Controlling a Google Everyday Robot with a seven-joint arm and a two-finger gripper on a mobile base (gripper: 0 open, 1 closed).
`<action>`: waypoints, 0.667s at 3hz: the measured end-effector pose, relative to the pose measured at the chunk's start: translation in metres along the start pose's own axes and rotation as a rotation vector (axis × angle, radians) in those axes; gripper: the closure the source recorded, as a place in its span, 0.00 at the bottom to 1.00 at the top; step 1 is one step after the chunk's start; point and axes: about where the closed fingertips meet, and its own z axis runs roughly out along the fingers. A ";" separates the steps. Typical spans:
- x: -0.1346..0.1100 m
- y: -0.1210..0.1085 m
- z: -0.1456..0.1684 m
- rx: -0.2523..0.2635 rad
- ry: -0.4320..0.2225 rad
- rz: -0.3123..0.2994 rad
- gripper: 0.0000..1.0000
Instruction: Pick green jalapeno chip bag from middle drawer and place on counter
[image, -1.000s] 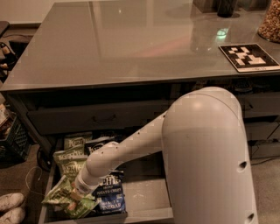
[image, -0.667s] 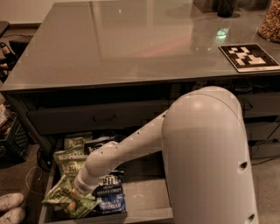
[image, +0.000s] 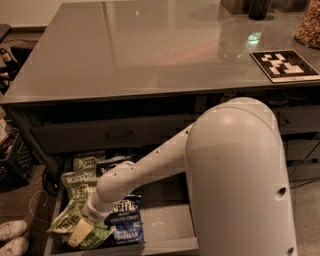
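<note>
Gripper (image: 84, 225) down on green jalapeno chip bag (image: 62, 223) in middle drawer (image: 165, 220), grip unclear

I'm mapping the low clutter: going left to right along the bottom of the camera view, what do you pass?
Pair of white shoes → crumpled light green chip bag, the pincer down at it → dark blue chip bag → bulky white robot arm.

Dim, warm light from overhead. Glossy counter (image: 125, 50) w/ soft glare: 1 green-white spot at far right, 1 reddish streak mid. Heavy shadow under its edge; middle drawer (image: 165, 222) murky. White arm (image: 240, 170) brightest. Gripper (image: 85, 223) sits low at drawer's left end, in shade.
</note>
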 end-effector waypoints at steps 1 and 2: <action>0.000 0.000 0.000 0.000 0.000 0.001 0.29; -0.001 0.000 0.000 0.000 -0.001 0.003 0.32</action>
